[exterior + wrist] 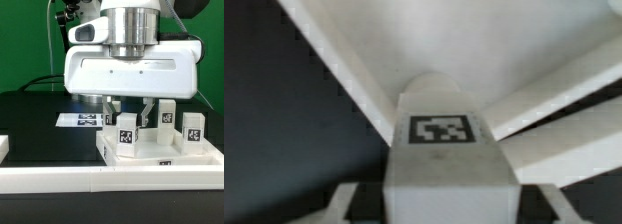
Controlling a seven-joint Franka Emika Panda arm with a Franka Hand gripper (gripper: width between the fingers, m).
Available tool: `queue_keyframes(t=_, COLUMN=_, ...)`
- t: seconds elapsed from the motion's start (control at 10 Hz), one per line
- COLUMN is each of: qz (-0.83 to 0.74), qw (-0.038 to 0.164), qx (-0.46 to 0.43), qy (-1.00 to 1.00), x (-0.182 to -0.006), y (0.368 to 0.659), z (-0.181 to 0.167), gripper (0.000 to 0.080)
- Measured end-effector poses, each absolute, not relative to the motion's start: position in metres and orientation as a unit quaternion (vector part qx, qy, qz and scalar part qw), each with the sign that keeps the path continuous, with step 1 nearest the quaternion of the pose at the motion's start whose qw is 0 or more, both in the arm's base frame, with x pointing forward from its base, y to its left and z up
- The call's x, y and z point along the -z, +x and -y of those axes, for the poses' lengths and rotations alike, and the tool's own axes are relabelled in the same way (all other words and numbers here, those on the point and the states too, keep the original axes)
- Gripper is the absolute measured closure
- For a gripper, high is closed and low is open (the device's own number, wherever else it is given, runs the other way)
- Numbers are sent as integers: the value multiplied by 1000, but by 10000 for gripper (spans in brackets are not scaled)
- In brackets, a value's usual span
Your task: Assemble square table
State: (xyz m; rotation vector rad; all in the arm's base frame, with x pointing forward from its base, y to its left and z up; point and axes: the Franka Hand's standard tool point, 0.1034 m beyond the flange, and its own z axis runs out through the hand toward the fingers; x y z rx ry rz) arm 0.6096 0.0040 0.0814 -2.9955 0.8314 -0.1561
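Observation:
The square table's white top (160, 158) lies at the front right of the exterior view, with several small tagged legs standing on it. My gripper (130, 115) hangs straight down over the nearest leg (127, 136), one finger on each side of it. In the wrist view this leg (445, 150) fills the space between my fingers (352, 200), its tag facing the camera, and the jaws are shut on it. Two more legs (167, 120) (192, 128) stand to the exterior view's right. The gripper body hides what is behind it.
The marker board (80, 120) lies flat on the black table behind the top, at the exterior view's left. A long white rail (90, 182) runs along the front edge. A green wall stands at the back.

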Motion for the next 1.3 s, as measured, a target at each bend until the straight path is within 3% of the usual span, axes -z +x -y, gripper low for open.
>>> queue_keyframes(t=1.3, qz=-750, qw=56, qx=12, qy=-659, x=-79, y=605, z=-1, gripper=509)
